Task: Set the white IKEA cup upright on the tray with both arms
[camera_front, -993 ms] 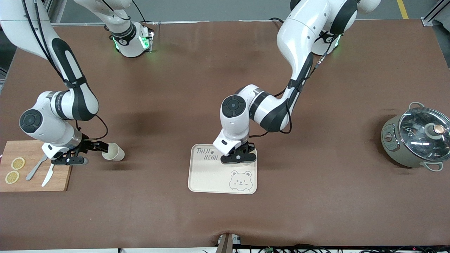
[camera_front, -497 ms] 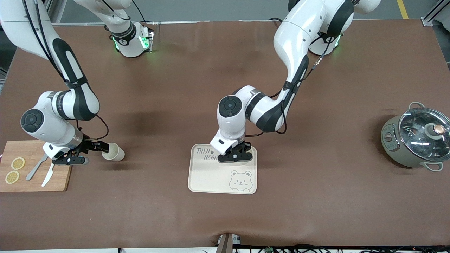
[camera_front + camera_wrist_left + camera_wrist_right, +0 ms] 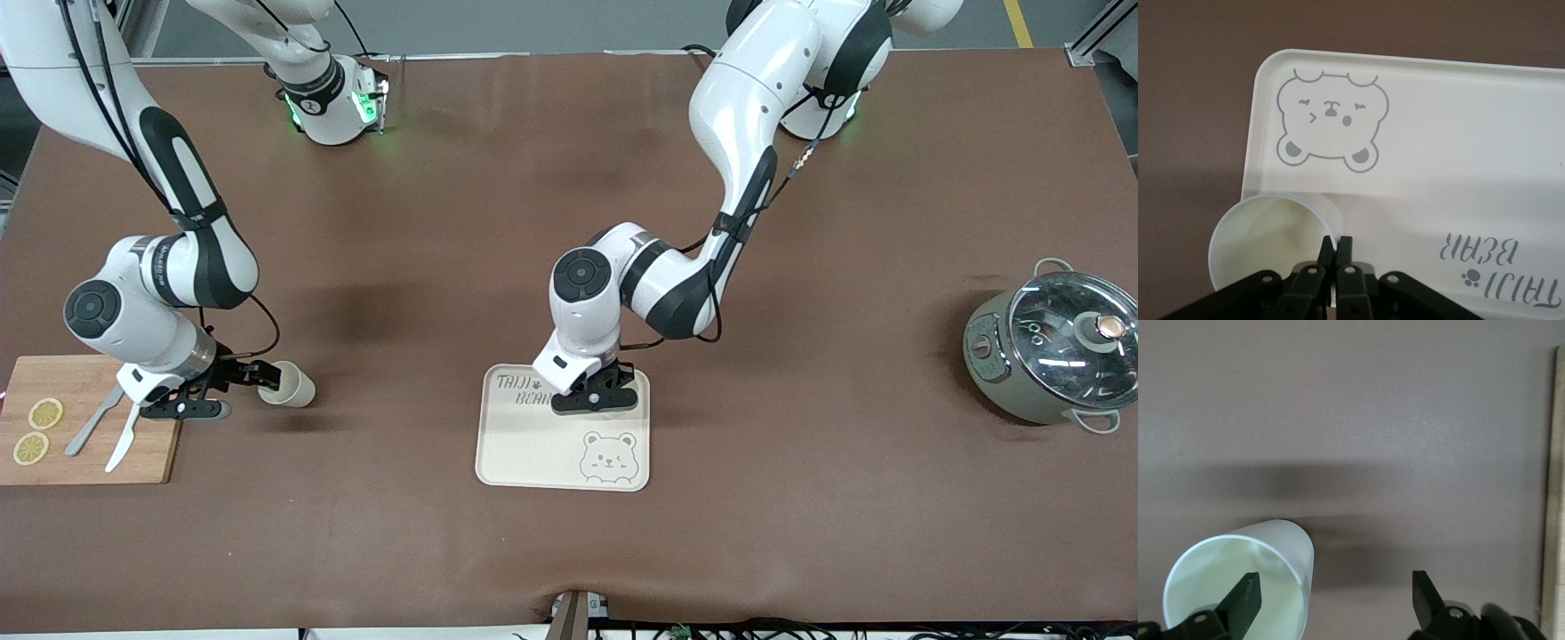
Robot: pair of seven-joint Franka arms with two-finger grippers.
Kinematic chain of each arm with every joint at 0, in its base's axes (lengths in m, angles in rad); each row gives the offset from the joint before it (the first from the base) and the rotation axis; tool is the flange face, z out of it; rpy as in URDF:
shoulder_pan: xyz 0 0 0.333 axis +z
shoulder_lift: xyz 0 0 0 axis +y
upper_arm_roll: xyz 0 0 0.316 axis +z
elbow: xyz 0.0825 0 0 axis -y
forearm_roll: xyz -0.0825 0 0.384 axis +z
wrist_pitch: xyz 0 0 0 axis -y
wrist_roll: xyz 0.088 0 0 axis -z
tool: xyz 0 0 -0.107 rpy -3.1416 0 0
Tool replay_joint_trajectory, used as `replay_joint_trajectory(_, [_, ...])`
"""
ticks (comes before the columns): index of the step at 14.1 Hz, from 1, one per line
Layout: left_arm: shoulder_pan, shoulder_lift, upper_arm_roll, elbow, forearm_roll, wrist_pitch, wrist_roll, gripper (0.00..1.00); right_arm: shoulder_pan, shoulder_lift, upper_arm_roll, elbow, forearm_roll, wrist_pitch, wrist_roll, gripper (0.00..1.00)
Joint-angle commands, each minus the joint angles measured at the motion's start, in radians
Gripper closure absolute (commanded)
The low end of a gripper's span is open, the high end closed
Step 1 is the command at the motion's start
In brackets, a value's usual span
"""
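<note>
The white cup (image 3: 1265, 247) sits mouth-up at the bear tray's (image 3: 533, 444) edge toward the left arm's end, and the left gripper (image 3: 594, 396) pinches its rim. A second cup (image 3: 289, 384) lies tipped on the brown tabletop (image 3: 800, 489) beside the cutting board (image 3: 80, 462) (lemon slices, cutlery) — the right gripper (image 3: 253, 373) is spread wide, one finger inside the cup's mouth.

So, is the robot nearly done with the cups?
Partly. Done: a white cup stands upright at the edge of the tray, the left gripper shut on its rim. In hand: the right gripper, open, has one finger inside a second cup lying on the table. To do: grip it, stand it on the tray.
</note>
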Motion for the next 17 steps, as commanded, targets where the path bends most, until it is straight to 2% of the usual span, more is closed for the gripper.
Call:
replay_joint_trajectory(1, [-0.014,0.03,0.02,0.031,-0.016,0.005,-0.015,1.0,-0.009,0.011,0.009,-0.008,-0.024,0.026,0.0,0.0])
replay_joint_trajectory(8, [-0.015,0.031,0.017,0.026,-0.017,-0.01,-0.015,1.0,-0.01,0.022,0.009,-0.008,-0.023,0.023,0.0,0.0])
replay_joint_trajectory(13, [-0.018,0.028,0.021,0.026,-0.014,-0.012,-0.001,1.0,-0.01,0.02,0.01,-0.008,-0.023,0.018,0.001,0.52])
replay_joint_trajectory(14, [-0.018,0.028,0.02,0.026,-0.014,-0.013,-0.001,1.0,-0.01,0.02,0.01,-0.008,-0.023,0.016,0.001,0.59])
replay_joint_trajectory(15, [-0.018,0.028,0.018,0.026,-0.014,-0.019,0.004,0.95,-0.01,0.02,0.01,-0.008,-0.023,0.018,0.001,0.64])
replay_joint_trajectory(17, [-0.017,0.028,0.018,0.026,-0.014,-0.019,0.004,0.87,-0.012,0.02,0.01,-0.008,-0.023,0.018,0.001,0.67])
